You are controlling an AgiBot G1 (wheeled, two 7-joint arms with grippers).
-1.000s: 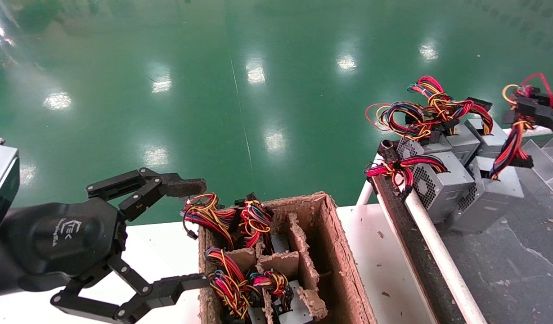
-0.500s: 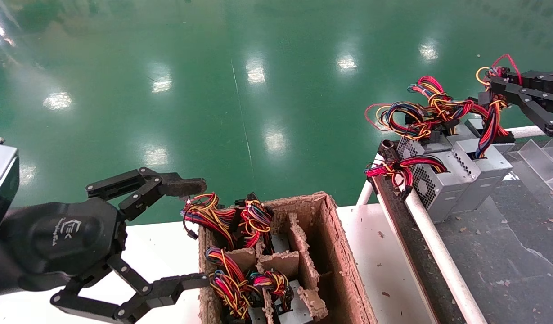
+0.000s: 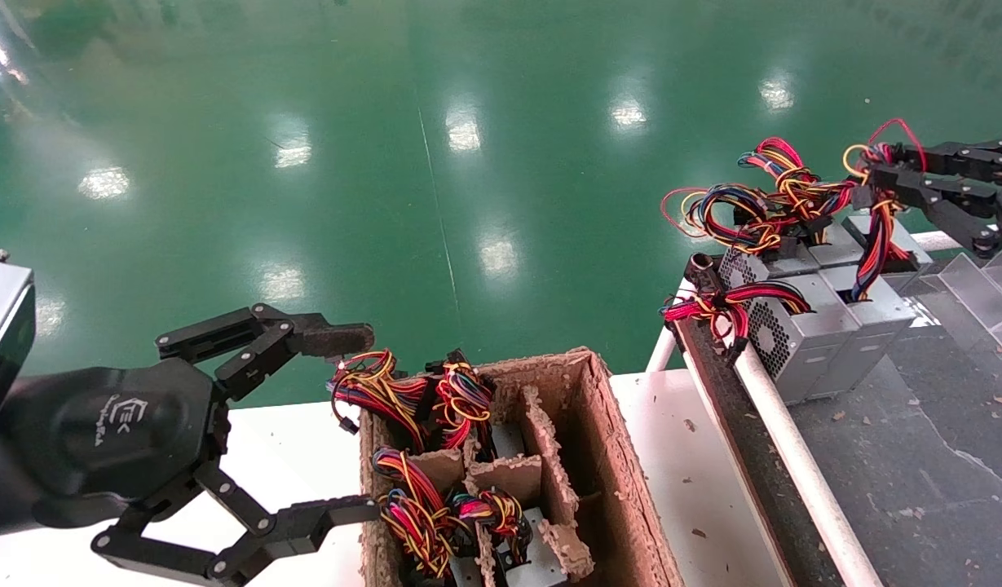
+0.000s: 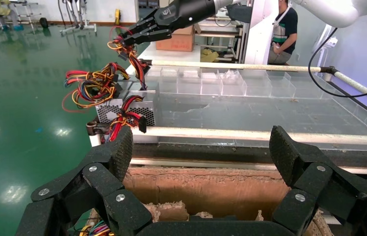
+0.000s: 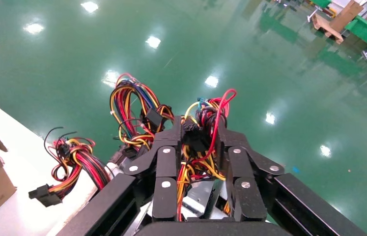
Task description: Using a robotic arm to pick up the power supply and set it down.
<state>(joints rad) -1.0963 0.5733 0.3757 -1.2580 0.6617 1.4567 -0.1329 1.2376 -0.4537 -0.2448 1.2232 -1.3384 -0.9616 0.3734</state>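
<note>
The power supply (image 3: pixel 876 314), a grey metal box, stands on the dark belt (image 3: pixel 916 456) pressed against a neighbouring unit. Its red, yellow and black wire bundle (image 3: pixel 876 236) rises to my right gripper (image 3: pixel 871 175), which is shut on the wires above the box. In the right wrist view the right gripper (image 5: pixel 196 130) pinches wires and black plugs (image 5: pixel 201 110), with the metal box (image 5: pixel 191 196) below. The left wrist view shows that gripper (image 4: pixel 147 32) far off over the box (image 4: pixel 139 96). My left gripper (image 3: pixel 362 422) (image 4: pixel 203 152) is parked open beside the cardboard box.
A divided cardboard box (image 3: pixel 598 456) holding several wired units sits on the white table (image 3: pixel 696 473). A unit with a honeycomb grille (image 3: pixel 782 338) and tidy red wires stands by the white rail (image 3: pixel 786 456). More tangled wires (image 3: pixel 745 212) lie behind; clear bins (image 3: pixel 982 285) are at far right.
The power supply, hanging tilted a second ago, has swung back against the honeycomb unit and settled on the belt. My right gripper then dipped slightly left, still holding the wires. Left arm unmoved.
</note>
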